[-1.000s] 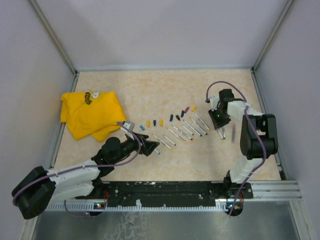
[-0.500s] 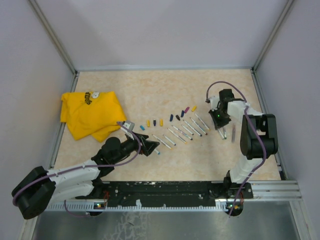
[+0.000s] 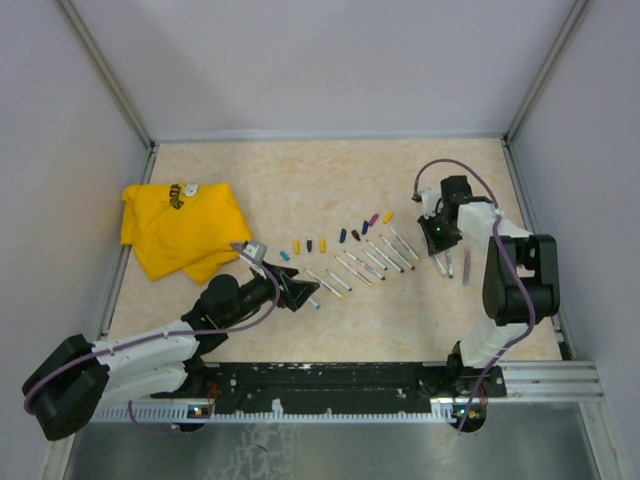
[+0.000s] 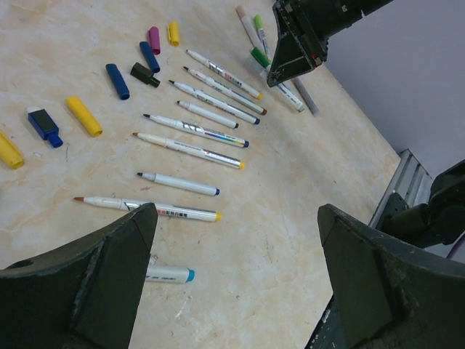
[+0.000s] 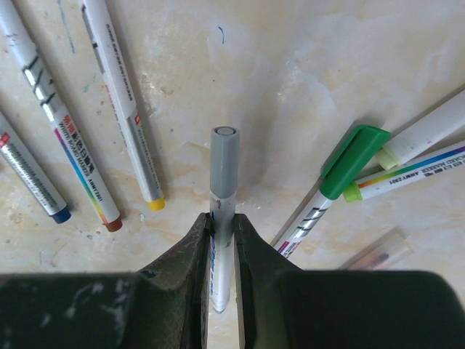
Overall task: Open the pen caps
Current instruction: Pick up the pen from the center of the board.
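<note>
My right gripper [image 5: 221, 222] is shut on a whitish pen barrel [image 5: 221, 265] whose grey cap [image 5: 224, 161] sticks out past the fingertips, low over the table. In the top view this gripper [image 3: 441, 247] is at the right end of the pen row. Several loose caps lie in a row: yellow [image 4: 83, 116], blue [image 4: 116, 81], black [image 4: 145, 74], magenta [image 4: 154, 40]; the row also shows in the top view [image 3: 310, 244]. Several uncapped pens [image 4: 190, 148] lie beside them. My left gripper [image 4: 236, 214] is open and empty, near a cyan-ended pen [image 4: 168, 274].
A pen with a green cap [image 5: 353, 160] and a lime-tipped pen [image 5: 425, 131] lie right of my right gripper. A clear tube [image 5: 379, 254] lies nearer. A yellow cloth [image 3: 180, 228] lies at the table's left. Walls and a metal frame enclose the table.
The right arm has shifted slightly to the right with the pen now gripped. The left arm has not moved.
</note>
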